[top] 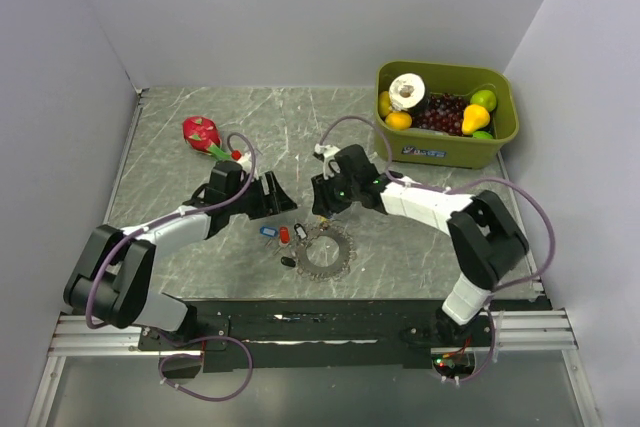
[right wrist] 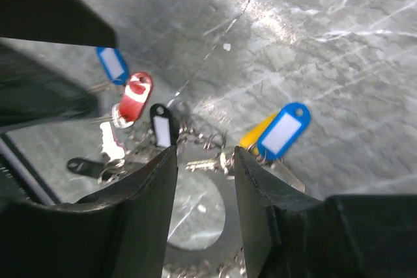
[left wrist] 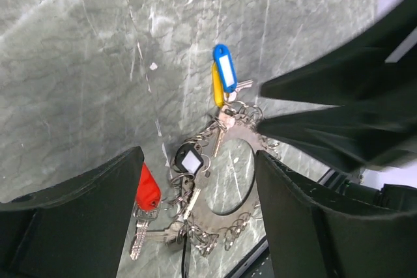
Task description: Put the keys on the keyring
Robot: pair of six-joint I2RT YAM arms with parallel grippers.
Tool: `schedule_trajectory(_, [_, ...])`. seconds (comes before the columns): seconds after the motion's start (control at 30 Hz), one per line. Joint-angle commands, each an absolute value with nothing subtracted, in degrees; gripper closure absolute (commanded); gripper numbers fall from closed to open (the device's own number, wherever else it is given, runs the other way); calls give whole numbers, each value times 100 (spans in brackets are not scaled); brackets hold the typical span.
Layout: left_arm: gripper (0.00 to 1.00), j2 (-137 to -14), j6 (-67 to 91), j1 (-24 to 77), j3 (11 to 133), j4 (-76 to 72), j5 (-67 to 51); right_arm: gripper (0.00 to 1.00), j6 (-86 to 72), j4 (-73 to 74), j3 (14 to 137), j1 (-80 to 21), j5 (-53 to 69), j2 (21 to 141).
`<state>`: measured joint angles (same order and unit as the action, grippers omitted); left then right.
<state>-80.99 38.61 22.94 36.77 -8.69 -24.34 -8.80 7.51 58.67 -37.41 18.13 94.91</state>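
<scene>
2 keys (right wrist: pixel 281 131): blue oblong tags, white labels. L tool (left wrist: pixel 199 155) wide; R tool (right wrist: pixel 205 153) narrow, grip unclear.

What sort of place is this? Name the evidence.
Probably a lab robot test cell: plain pale walls box in a grey marble-patterned tabletop, two black-and-white robot arms stand at its near edge, and a green plastic bin holds fruit.
</scene>
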Motion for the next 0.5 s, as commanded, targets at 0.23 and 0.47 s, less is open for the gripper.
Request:
schedule_trajectory(0.23, [24, -7971, 3929, 2180, 3832, -993, -2716, 58, -589, 1213, 6627, -4051, 1503, 10239])
schedule_trajectory(0.47, [24, -8033, 3894, 2180, 3832, -1020, -2786, 67, -554, 1309, 6601, -4078, 1477, 10310])
